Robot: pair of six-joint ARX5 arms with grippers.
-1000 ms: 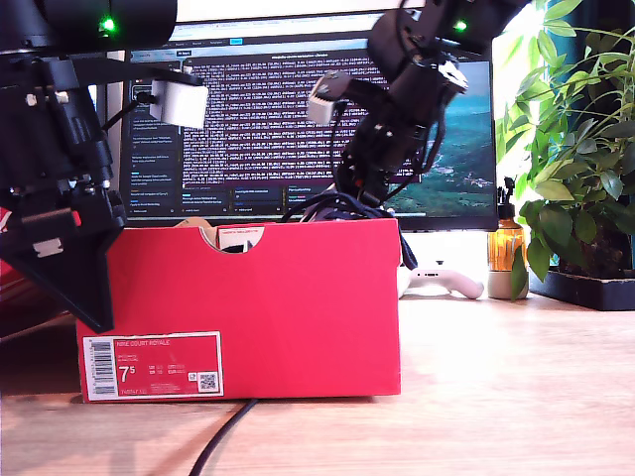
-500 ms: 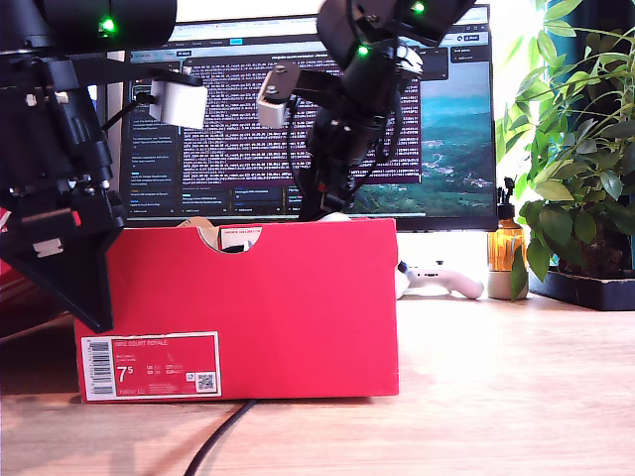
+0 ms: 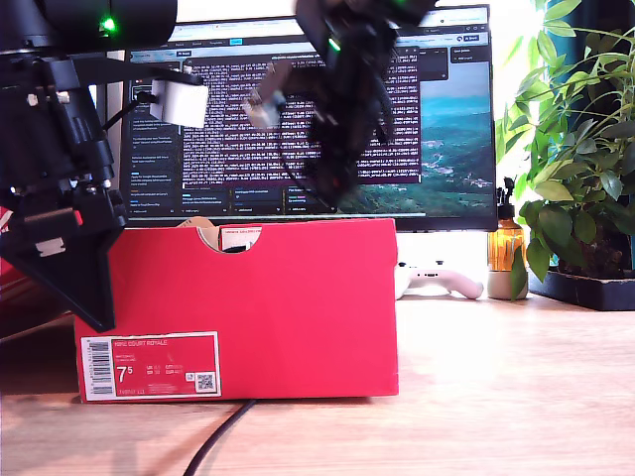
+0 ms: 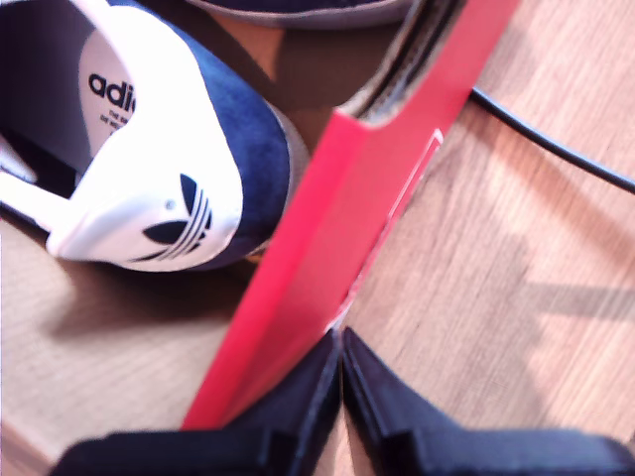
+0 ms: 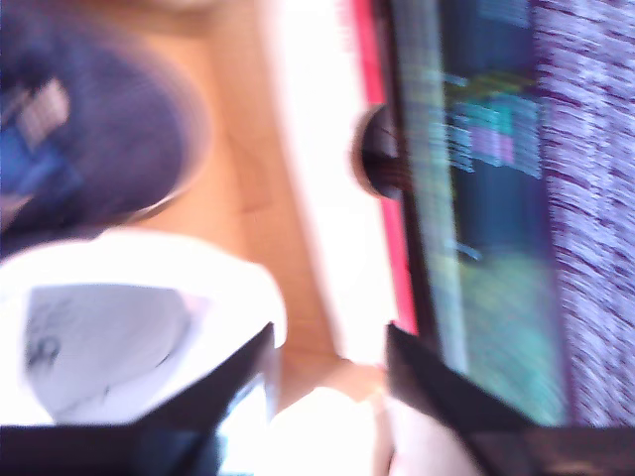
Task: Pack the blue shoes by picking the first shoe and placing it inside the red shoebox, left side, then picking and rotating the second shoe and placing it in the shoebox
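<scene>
The red shoebox stands on the wooden table, barcode label facing the exterior camera. Inside it lies a blue shoe, white heel tab close to the red wall. My first gripper is shut, its tips at that wall's top edge; in the exterior view it hangs at the box's left end. My second gripper is open with nothing in it, blurred, above a dark blue toe and a pale shape. In the exterior view it hovers over the box. From outside, the shoes are hidden.
A monitor stands right behind the box. On the exterior view's right are a white game controller, an amber bottle and a potted plant. A black cable runs out from under the box.
My second gripper has risen out of the box and swung toward the exterior view's left. The dark shoe that showed at the box rim beneath it has dropped from sight. The first arm stayed put.
</scene>
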